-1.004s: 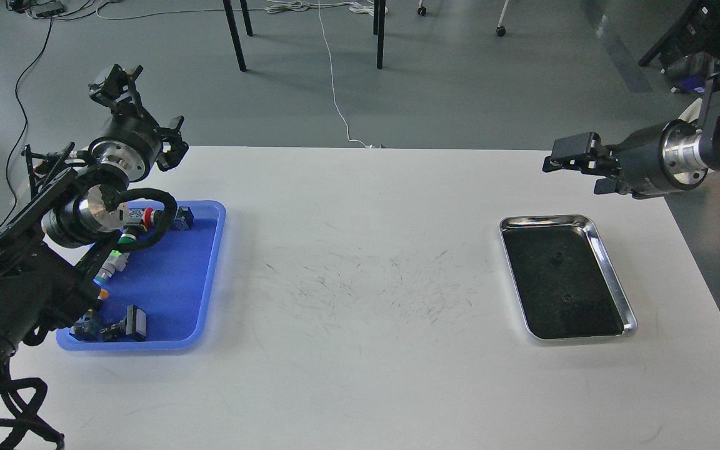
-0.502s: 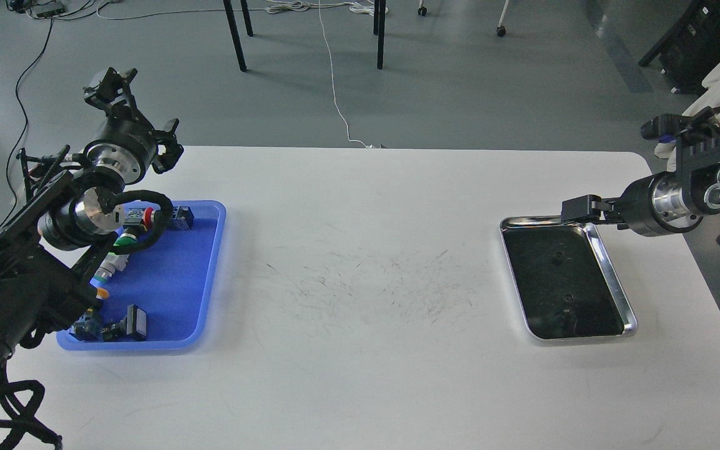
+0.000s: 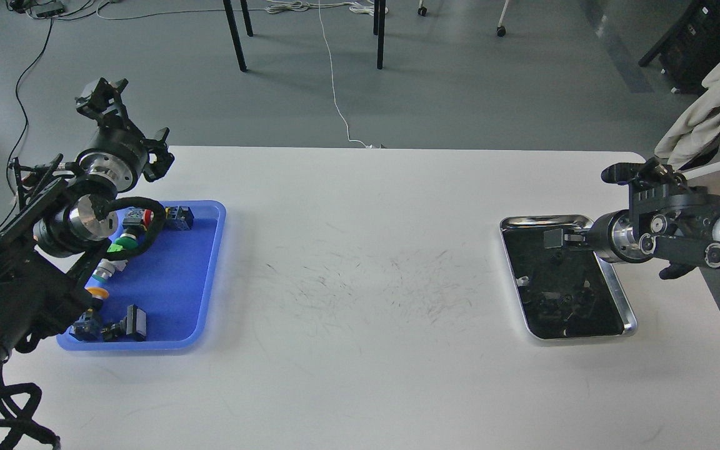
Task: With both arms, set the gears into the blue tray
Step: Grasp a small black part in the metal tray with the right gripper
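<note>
Jaws unreadable on both grippers: right gripper (image 3: pixel 554 239) dark, low over steel tray (image 3: pixel 610 281); left gripper (image 3: pixel 100 97) raised behind blue tray (image 3: pixel 207 275). Gears (image 3: pixel 560 300) faint on steel tray's dark floor. Blue tray shows only switches (image 3: pixel 129 324); no gear visibly moved.

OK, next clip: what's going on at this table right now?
A two-armed robot is sorting parts. Its right gripper is over the far part of the steel tray, where small dark gears lie on the dark inside; it grips nothing visible. The left gripper is raised past the table's far left edge, behind the blue tray, which holds push-button switches. No gear is visible in the blue tray.
</note>
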`<action>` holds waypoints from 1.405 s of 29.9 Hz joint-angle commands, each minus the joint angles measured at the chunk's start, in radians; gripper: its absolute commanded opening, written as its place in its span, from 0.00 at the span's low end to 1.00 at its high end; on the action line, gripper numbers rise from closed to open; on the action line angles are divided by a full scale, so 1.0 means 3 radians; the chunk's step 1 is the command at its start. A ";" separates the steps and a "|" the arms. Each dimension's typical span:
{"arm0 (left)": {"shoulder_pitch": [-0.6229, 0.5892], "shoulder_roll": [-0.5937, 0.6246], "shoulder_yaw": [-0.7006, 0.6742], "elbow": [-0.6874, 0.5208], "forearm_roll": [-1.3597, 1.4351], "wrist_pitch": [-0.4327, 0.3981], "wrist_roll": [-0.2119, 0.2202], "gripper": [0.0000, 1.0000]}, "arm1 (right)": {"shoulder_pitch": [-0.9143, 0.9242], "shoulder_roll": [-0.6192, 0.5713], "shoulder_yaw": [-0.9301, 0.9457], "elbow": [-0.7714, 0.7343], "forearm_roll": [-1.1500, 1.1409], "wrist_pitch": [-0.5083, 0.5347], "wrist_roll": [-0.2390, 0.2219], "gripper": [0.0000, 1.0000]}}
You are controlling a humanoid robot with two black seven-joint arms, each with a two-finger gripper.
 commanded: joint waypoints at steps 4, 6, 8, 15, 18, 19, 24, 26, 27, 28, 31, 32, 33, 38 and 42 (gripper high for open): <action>0.0001 -0.0019 0.0002 0.0000 0.0003 -0.0001 0.0001 0.98 | -0.0106 0.0035 0.0010 -0.0010 0.0000 -0.0011 0.0038 0.92; 0.0001 -0.0019 0.0002 0.0000 0.0003 -0.0001 0.0001 0.98 | -0.0131 0.0040 0.0010 -0.0015 -0.0005 -0.0011 0.0038 0.89; 0.0001 -0.0019 -0.0003 0.0000 0.0003 -0.0001 0.0001 0.98 | -0.0132 0.0040 0.0010 -0.0015 -0.0005 -0.0011 0.0038 0.87; 0.0001 -0.0019 0.0002 0.0000 0.0003 -0.0001 0.0001 0.98 | -0.0132 0.0045 0.0010 -0.0015 -0.0005 -0.0011 0.0038 0.79; 0.0001 -0.0019 0.0002 0.0000 0.0003 -0.0001 -0.0009 0.98 | -0.0137 0.0045 0.0010 -0.0015 -0.0010 -0.0006 0.0038 0.70; 0.0001 -0.0019 0.0007 0.0000 0.0003 -0.0001 -0.0015 0.98 | -0.0137 0.0045 0.0010 -0.0015 -0.0010 -0.0006 0.0038 0.68; 0.0001 -0.0019 0.0007 0.0000 0.0003 -0.0001 -0.0025 0.98 | -0.0121 0.0045 0.0010 -0.0015 -0.0005 -0.0006 0.0038 0.61; 0.0006 -0.0019 0.0012 0.0000 0.0003 -0.0001 -0.0025 0.98 | -0.0116 0.0045 0.0010 -0.0015 -0.0010 -0.0006 0.0038 0.57; 0.0006 -0.0019 0.0012 0.0000 0.0008 -0.0001 -0.0025 0.98 | -0.0111 0.0045 0.0010 -0.0015 -0.0010 -0.0006 0.0038 0.55; 0.0001 -0.0019 0.0012 0.0000 0.0008 -0.0001 -0.0030 0.98 | -0.0106 0.0045 0.0010 -0.0015 -0.0010 -0.0006 0.0038 0.53; 0.0006 -0.0019 0.0017 0.0000 0.0008 -0.0001 -0.0030 0.98 | -0.0096 0.0045 0.0010 -0.0015 -0.0010 -0.0006 0.0038 0.42; 0.0001 -0.0019 0.0017 0.0000 0.0008 -0.0001 -0.0030 0.98 | -0.0096 0.0045 0.0010 -0.0015 -0.0005 -0.0006 0.0038 0.38; 0.0006 -0.0019 0.0017 0.0000 0.0008 -0.0001 -0.0030 0.98 | -0.0096 0.0045 0.0010 -0.0015 -0.0005 -0.0001 0.0038 0.33; 0.0001 -0.0014 0.0017 0.0000 0.0008 -0.0001 -0.0030 0.98 | -0.0106 0.0035 0.0010 -0.0005 -0.0005 0.0015 0.0038 0.23; 0.0001 -0.0014 0.0017 0.0000 0.0008 -0.0001 -0.0030 0.98 | -0.0111 0.0035 0.0010 -0.0021 0.0000 0.0009 0.0043 0.08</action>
